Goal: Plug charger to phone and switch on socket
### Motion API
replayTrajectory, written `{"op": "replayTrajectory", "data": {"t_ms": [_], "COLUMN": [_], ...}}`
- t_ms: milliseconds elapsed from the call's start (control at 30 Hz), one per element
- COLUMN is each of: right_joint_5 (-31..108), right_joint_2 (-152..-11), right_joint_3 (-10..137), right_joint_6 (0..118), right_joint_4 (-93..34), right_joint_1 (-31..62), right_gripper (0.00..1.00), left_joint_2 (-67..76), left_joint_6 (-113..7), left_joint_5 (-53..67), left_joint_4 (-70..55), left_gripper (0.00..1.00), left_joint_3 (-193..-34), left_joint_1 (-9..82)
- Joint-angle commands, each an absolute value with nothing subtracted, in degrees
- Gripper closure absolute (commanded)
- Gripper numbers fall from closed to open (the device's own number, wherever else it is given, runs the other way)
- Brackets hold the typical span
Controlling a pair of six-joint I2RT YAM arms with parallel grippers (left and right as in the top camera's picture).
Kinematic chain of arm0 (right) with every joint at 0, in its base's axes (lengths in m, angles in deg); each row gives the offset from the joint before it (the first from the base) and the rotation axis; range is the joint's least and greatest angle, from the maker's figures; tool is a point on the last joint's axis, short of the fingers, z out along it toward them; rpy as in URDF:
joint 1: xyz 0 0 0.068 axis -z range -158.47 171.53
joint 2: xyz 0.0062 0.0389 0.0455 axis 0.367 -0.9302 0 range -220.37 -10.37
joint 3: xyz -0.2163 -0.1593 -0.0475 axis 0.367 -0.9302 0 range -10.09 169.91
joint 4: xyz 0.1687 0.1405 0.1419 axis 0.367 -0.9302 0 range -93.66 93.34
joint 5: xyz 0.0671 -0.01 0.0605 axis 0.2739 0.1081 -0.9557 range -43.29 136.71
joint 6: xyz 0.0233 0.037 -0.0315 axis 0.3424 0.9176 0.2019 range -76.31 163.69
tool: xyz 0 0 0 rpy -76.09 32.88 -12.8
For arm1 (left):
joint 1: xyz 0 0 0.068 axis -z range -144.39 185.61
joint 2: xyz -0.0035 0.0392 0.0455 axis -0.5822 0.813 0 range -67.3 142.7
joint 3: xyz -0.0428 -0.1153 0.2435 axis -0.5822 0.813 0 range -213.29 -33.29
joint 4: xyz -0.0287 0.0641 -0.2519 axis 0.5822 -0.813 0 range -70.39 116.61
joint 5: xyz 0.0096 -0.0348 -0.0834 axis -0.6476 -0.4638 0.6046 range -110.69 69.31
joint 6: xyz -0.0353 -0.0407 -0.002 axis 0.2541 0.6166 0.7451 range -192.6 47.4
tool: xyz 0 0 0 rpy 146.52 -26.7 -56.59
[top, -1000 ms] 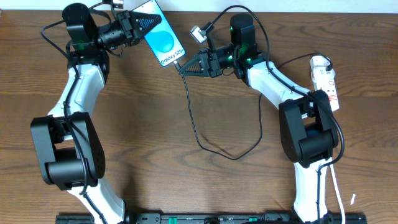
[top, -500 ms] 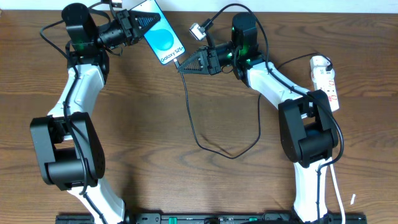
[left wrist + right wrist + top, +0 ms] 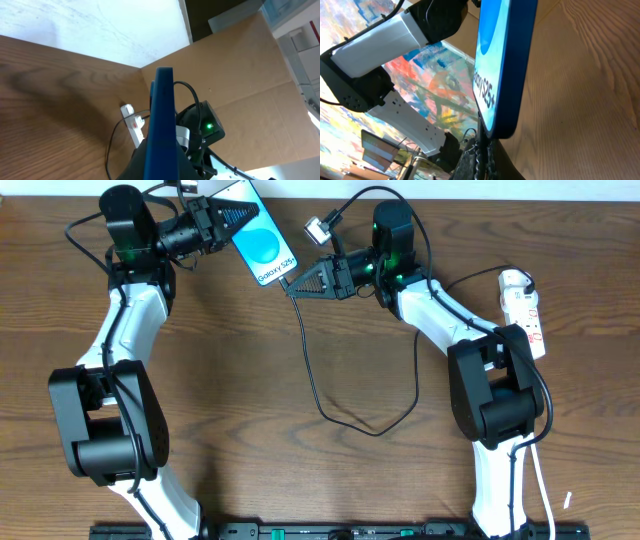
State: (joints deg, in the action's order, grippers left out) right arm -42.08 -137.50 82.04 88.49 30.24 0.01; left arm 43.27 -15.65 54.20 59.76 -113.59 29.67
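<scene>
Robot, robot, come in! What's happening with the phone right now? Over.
Left gripper shut on phone. Right gripper shut on charger, tip at phone's bottom edge. Socket untouched, far right. Nothing blocking.

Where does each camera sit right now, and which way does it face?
Overhead: fixed above the table, looking straight down; left arm and right arm both show, with phone, charger and socket.
Left wrist: on the left arm, looking along its jaws past the phone's edge toward the right arm and socket; own jaws barely show.
Right wrist: on the right arm, looking along its jaws at the phone's screen, left arm behind.
Shared: all three see the phone; overhead and left wrist share the socket.
</scene>
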Motion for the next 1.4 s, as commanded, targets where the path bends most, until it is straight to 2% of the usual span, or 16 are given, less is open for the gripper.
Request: {"op": "replayTrajectory", "data": {"t_ms": [0,867,967,1167,1233,1367], "right_joint_5": [-42.34,-41.75,-41.75,-41.75,-41.80,-41.99], "right_joint_2": [-137.90,-137.92,-137.90,-137.90,-137.92,-137.90], "right_joint_3": [82.79,82.79,82.79,82.79,82.79,82.79], "right_joint_6": [88.86,88.58,88.40,87.73,87.75,87.22], "right_joint_4": [30.91,30.98,30.98,30.98,31.00,30.98], "right_joint_1": [0.32,0.34,0.34,0.32,0.32,0.32], "right_gripper": [0.99,0.98,0.83,0.41,0.31,0.22], "left_joint_2": [41.26,41.26,41.26,41.26,41.26,41.26], "left_joint_6": [-16.64,-16.64,-16.66,-18.36,-18.39,-18.36], "left_joint_5": [60.17,61.09,60.72,60.52,60.52,60.54], "left_joint_4": [59.93,59.93,59.93,59.93,59.93,59.93], "left_gripper": [0.93,0.93,0.92,0.93,0.92,0.93], "left_joint_3": [-114.15,-114.15,-114.15,-114.15,-114.15,-114.15], "left_joint_1": [30.55,30.55,30.55,30.53,30.46,29.91]}}
